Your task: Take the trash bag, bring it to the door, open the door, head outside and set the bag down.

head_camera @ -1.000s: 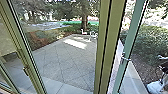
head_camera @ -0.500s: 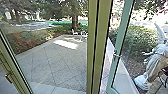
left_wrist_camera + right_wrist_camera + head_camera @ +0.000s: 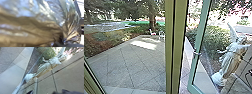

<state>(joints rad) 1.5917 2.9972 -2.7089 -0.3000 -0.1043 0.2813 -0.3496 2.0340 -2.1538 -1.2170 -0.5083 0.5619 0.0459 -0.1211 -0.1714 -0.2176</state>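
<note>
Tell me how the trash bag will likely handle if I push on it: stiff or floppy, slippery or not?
The trash bag will probably give and flop, since its film is wrinkled and folded. Its glossy highlights suggest it may slip. The bunched pleats look likely to be firmer.

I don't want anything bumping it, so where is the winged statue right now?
In the head view, the winged statue stands outside on the right, to the right of the pale green door frame, beside the leafy bushes.
</note>
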